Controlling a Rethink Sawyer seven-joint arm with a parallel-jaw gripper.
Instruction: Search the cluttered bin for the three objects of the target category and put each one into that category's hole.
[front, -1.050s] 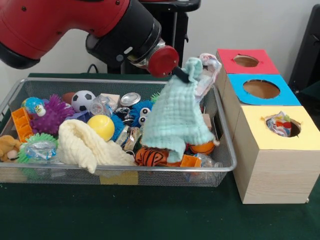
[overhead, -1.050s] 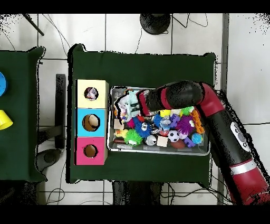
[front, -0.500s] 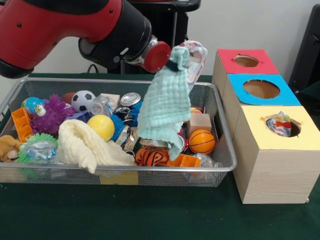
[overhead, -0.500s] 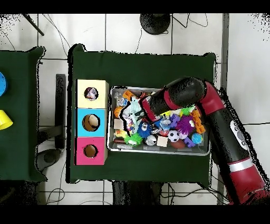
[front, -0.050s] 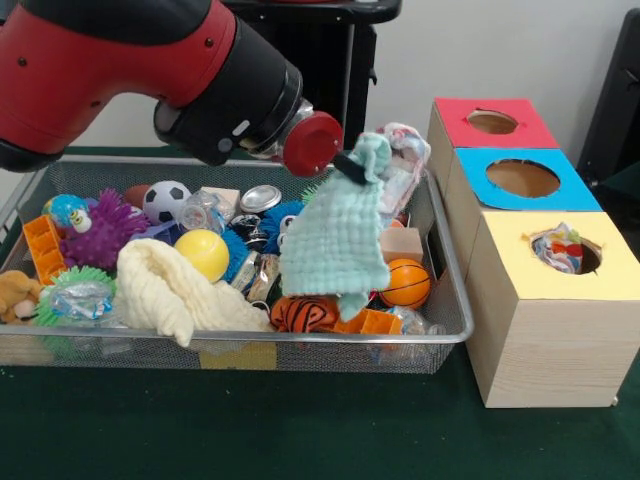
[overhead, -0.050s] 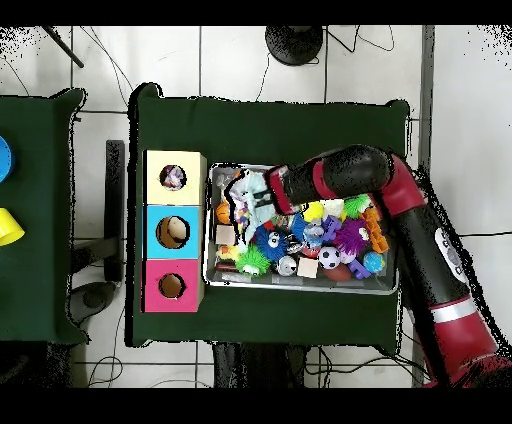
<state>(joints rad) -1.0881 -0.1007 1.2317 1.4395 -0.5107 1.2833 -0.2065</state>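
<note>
My gripper (front, -0.050s: 352, 166) is shut on a mint green cloth (front, -0.050s: 335, 240), which hangs over the right part of the wire bin (front, -0.050s: 452, 300). A pale patterned cloth (front, -0.050s: 403, 160) bunches just behind it at the gripper. From overhead, the mint cloth (overhead, -0.050s: 250, 196) is at the bin's left end, beside the yellow box (overhead, -0.050s: 190, 163). A cream cloth (front, -0.050s: 170, 290) lies at the bin's front. The yellow box (front, -0.050s: 540, 330) has a patterned cloth (front, -0.050s: 560, 250) in its hole. The blue box (front, -0.050s: 480, 172) and the red box (front, -0.050s: 450, 110) show open holes.
The bin holds a yellow ball (front, -0.050s: 203, 253), a soccer ball (front, -0.050s: 165, 200), an orange basketball (front, -0.050s: 405, 283), a purple spiky toy (front, -0.050s: 100, 232), a tiger-striped toy (front, -0.050s: 305, 315), wooden blocks and metal lids. The three boxes stand in a row against the bin's right side.
The mint cloth rose and swung left, then came down lower and slightly right. The basketball and a wooden block behind it became visible.
</note>
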